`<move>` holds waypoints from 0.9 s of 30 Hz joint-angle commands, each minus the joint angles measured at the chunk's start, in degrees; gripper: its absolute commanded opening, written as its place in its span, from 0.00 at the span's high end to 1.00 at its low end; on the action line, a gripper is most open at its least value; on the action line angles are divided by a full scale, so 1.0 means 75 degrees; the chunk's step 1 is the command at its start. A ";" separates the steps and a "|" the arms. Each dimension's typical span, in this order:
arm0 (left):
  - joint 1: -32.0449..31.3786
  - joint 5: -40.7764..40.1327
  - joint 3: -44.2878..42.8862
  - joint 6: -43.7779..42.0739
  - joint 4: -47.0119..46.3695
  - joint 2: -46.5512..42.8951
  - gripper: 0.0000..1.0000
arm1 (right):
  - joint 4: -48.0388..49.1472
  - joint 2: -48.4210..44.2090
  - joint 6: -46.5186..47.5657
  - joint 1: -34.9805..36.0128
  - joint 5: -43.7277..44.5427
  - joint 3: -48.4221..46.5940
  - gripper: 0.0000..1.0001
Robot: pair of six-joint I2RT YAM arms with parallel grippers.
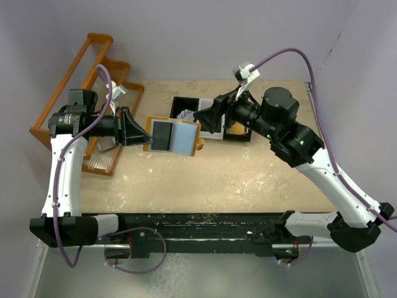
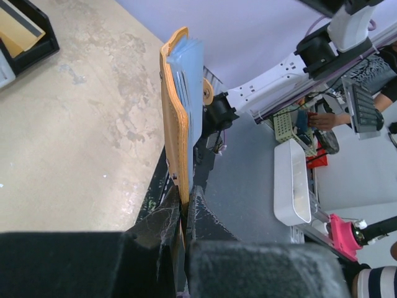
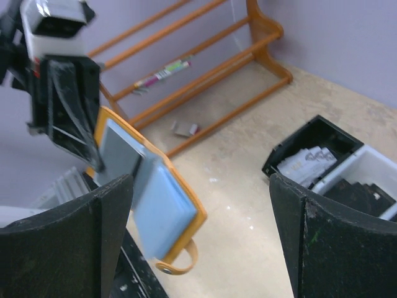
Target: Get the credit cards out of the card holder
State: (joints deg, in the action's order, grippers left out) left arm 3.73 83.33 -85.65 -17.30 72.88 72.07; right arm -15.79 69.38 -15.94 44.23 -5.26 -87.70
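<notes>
While the left gripper (image 1: 143, 138) clamps one edge of the opened card holder (image 1: 180, 138), the right gripper (image 1: 202, 118) stands wide apart just beyond its free side: approach step. Next, pinch that free side.

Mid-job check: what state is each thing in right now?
card holder: open, held in the air.
left claw: shut on the card holder's edge.
right claw: open, empty, near the holder.
card: dark, in the holder.
tray: holds white scraps.
</notes>
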 commanded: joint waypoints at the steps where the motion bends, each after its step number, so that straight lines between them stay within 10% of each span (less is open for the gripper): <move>1: -0.0005 -0.0387 -0.0019 0.0617 -0.0865 -0.0269 1.00 | 0.0944 -0.0129 -0.0726 0.0010 -0.0418 -0.0479 0.12; 15: -0.0005 -0.0961 0.0346 0.2141 -0.2534 -0.0564 1.00 | 0.2780 0.0595 -0.2953 0.0022 -0.4008 0.0928 0.40; 27: -0.0005 0.0173 0.0523 0.2841 -0.3039 -0.0698 1.00 | 0.3887 0.1292 -0.3598 -0.0170 -0.4898 0.1601 0.50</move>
State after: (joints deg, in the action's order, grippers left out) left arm 3.73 78.22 -81.73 1.45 53.54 68.14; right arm 6.33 80.42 -40.32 43.90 -37.71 -76.12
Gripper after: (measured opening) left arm 0.027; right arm 0.517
